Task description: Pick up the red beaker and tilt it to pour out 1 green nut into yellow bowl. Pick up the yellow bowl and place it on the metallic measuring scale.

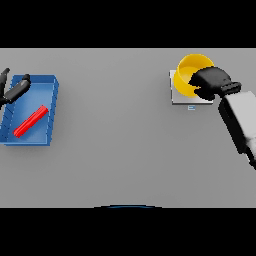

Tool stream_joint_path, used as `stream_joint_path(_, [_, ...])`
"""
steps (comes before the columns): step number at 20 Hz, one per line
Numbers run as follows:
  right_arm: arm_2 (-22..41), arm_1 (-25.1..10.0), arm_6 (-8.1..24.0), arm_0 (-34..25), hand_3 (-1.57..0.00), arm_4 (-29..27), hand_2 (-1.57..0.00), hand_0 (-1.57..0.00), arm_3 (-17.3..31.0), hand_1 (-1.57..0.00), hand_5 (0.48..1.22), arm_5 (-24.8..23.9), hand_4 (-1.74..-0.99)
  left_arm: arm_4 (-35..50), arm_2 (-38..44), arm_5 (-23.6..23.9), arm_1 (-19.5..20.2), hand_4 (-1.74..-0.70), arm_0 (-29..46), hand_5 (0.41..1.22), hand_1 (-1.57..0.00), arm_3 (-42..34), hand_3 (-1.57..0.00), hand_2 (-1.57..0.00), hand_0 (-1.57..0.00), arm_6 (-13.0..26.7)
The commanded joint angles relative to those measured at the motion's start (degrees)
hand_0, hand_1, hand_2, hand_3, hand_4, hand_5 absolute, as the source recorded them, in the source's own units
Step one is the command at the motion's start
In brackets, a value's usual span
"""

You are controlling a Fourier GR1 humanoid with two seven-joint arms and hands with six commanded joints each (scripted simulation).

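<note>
Blue tray [50, 85]: far left of the scale, holding a red beaker [31, 121].
Scale [176, 98]: silvery, bearing the yellow bowl [186, 75] for weighing.
Right hand [212, 82]: clasps the bowl's rim, steadying it.
Left hand [14, 89]: over the tray, fingers loose, idle.

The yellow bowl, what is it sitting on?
The yellow bowl sits over the metallic scale, with the right hand curled on its rim. Most of the scale's top is covered, and no nut shows inside.

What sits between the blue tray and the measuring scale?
Nothing: the head view shows only bare grey table between the blue tray and the measuring scale.
</note>
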Motion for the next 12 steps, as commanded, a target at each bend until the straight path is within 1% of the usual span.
stream_joint_path(1, [-0.44, 0.45, -0.51, -0.22, -1.37, -0.23, -1.41, -1.56, 0.98, -1.57, 1.221, -0.15, -1.741, -0.02, -0.03, 0.11, 0.17, -0.73, 0.0, 0.71, 0.0, -0.44, 0.0, 0.0, 0.0, 0.01])
stream_joint_path(3, [-1.15, 1.18, -0.52, -0.46, -1.44, -0.35, -1.38, -1.53, 2.46, -1.57, 1.221, -0.01, -1.741, 0.48, 0.46, -0.2, 0.37, -0.73, 0.15, 0.713, 0.0, -0.09, 0.0, 0.0, 0.0, -0.4])
stream_joint_path(4, [-1.41, 1.08, -0.46, -0.29, -1.47, -0.52, -1.37, -1.47, 2.28, -1.57, 1.221, 0.65, -1.741, 0.14, -0.01, -0.07, -0.13, -0.73, 0.32, 0.71, 0.0, 0.26, 0.0, 0.0, 0.0, -0.08])
stream_joint_path(5, [-1.42, 1.26, -0.83, -0.82, -1.49, -0.21, -1.36, -1.42, 3.12, -1.57, 1.221, 0.9, -1.741, -0.01, -0.02, -0.22, -0.28, -0.73, -0.12, 0.712, 0.0, 0.9, 0.0, 0.0, 0.0, 0.21])
stream_joint_path(6, [-1.78, 1.39, -1.37, -1.45, -1.43, -0.15, -1.37, -1.4, 4.36, -1.57, 1.221, 1.07, -1.741, -0.16, -0.21, -0.07, -0.37, -0.73, -0.38, 0.713, 0.0, 0.5, 0.0, 0.0, 0.0, 0.41])
stream_joint_path(7, [-2.07, 0.93, -1.79, -1.43, -1.36, -0.05, -1.39, -1.4, 4.63, -1.57, 1.221, 1.29, -1.741, -0.13, -0.14, -0.62, -0.33, -0.73, -0.51, 0.715, 0.0, 1.17, 0.0, 0.0, 0.0, 0.24])
stream_joint_path(8, [-2.34, 1.06, -1.06, -1.25, -1.2, -0.02, -1.42, -1.33, 4.45, -1.46, 1.221, 1.43, -1.741, 0.14, 0.07, -1.06, -0.44, -0.73, -0.76, 0.717, 0.0, 1.47, 0.0, 0.0, 0.0, 0.09])
stream_joint_path(9, [-2.78, 1.16, -1.82, -1.54, -1.06, -0.03, -1.33, -1.13, 5.28, -1.32, 1.221, 1.15, -1.701, 0.17, 0.16, -0.93, -0.13, -0.73, -0.45, 0.72, 0.0, 1.21, 0.0, 0.0, 0.0, -0.18])
stream_joint_path(10, [-2.94, 1.24, -2.33, -1.18, -0.94, -0.36, -1.19, -0.9, 5.15, -1.15, 1.143, 1.31, -1.66, 0.26, 0.21, -1.1, -0.45, -0.73, -0.6, 0.723, 0.0, 1.51, 0.0, 0.0, 0.0, -0.39])
stream_joint_path(11, [-3.4, 1.18, -1.75, -1.2, -0.83, -0.88, -1.04, -0.72, 5.19, -0.98, 1.072, 2.04, -1.619, 0.02, -0.1, -1.17, -0.97, -0.73, -0.74, 0.728, 0.0, 1.96, 0.0, 0.0, 0.0, -0.39])
stream_joint_path(12, [-3.33, 1.04, -1.5, -1.01, -0.74, -1.0, -0.91, -0.58, 4.97, -0.83, 1.016, 2.87, -1.588, 0.21, 0.05, -1.46, -0.93, -0.73, -0.48, 0.729, 0.0, 2.22, 0.0, 0.0, 0.0, -0.78])
